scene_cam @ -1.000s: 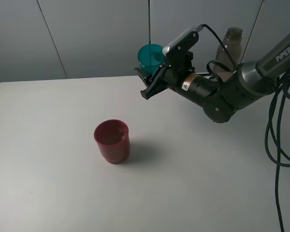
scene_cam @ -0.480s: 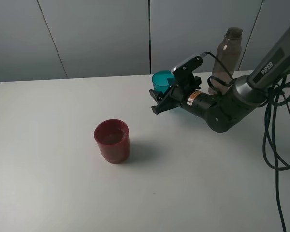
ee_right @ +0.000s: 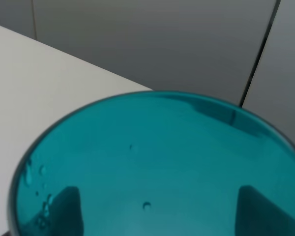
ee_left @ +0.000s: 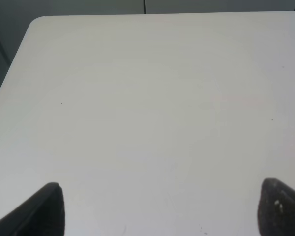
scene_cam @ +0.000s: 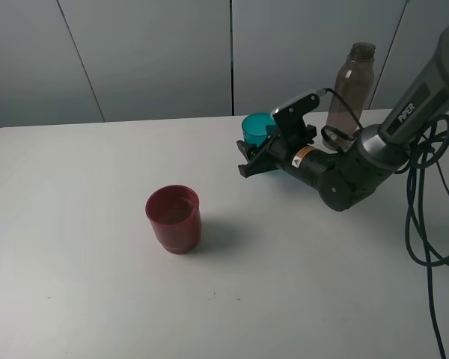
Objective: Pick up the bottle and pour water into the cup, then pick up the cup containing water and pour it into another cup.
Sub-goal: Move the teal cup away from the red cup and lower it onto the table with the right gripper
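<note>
The teal cup [scene_cam: 255, 126] is upright, low over the table beside the bottle [scene_cam: 352, 84], with my right gripper [scene_cam: 256, 148] shut on it. I cannot tell whether its base touches the table. In the right wrist view the cup [ee_right: 152, 162] fills the frame, with droplets on its inner wall and the dark fingers [ee_right: 65, 206] showing through it. The dark red cup [scene_cam: 173, 218] stands alone mid-table, to the left of the gripper and nearer the front, with liquid inside. My left gripper [ee_left: 162, 211] is open over bare table and does not appear in the exterior view.
The white table [scene_cam: 75, 224] ends at a grey panelled wall close behind the bottle. Black cables [scene_cam: 426, 224] hang at the right edge beside the right arm. The left wrist view shows the table's rounded far corner [ee_left: 37, 22].
My right gripper has carried the teal cup down and to the right, from high in the air to just above the table near the bottle. The red cup has not moved.
</note>
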`<action>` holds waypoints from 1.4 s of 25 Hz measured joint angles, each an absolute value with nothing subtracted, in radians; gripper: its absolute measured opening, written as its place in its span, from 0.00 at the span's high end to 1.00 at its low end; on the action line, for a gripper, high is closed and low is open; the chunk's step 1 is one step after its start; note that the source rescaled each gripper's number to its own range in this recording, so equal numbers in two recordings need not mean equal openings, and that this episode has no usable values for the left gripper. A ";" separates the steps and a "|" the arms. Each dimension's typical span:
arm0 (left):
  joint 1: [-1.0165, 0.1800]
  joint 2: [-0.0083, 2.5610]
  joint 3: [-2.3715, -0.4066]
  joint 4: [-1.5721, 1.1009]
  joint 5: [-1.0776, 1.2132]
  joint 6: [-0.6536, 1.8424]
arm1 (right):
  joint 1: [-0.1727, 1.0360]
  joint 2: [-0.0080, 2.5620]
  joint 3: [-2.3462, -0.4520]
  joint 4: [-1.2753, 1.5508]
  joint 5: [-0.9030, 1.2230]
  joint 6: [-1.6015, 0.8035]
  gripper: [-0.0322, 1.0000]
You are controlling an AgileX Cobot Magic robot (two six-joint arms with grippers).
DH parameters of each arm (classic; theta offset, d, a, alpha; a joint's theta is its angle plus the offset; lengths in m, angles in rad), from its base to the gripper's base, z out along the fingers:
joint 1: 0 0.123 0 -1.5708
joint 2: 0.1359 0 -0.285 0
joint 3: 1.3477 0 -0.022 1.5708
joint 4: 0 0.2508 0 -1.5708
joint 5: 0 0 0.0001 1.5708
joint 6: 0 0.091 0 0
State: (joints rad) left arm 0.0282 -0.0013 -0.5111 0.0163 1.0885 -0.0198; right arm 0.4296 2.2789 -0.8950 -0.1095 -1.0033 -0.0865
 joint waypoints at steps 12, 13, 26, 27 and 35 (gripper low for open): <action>0.028 -0.001 -0.511 0.016 1.088 -0.020 | 0.430 2.279 -0.895 -0.087 -0.940 -0.046 0.91; 0.028 -0.001 -0.511 0.016 1.088 -0.020 | 0.430 2.279 -0.895 -0.087 -0.936 -0.046 0.91; 0.028 -0.001 -0.511 0.016 1.088 -0.020 | 0.430 2.279 -0.895 -0.083 -0.931 -0.041 0.91; 0.028 -0.001 -0.511 0.016 1.088 -0.020 | 0.430 2.279 -0.895 -0.083 -0.931 -0.041 0.91; 0.028 -0.001 -0.511 0.016 1.088 -0.020 | 0.430 2.279 -0.895 -0.081 -0.931 -0.038 0.91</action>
State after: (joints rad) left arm 0.0282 -0.0013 -0.5111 0.0163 1.0885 -0.0198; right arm 0.4296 2.2789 -0.8950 -0.0813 -0.9313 -0.0378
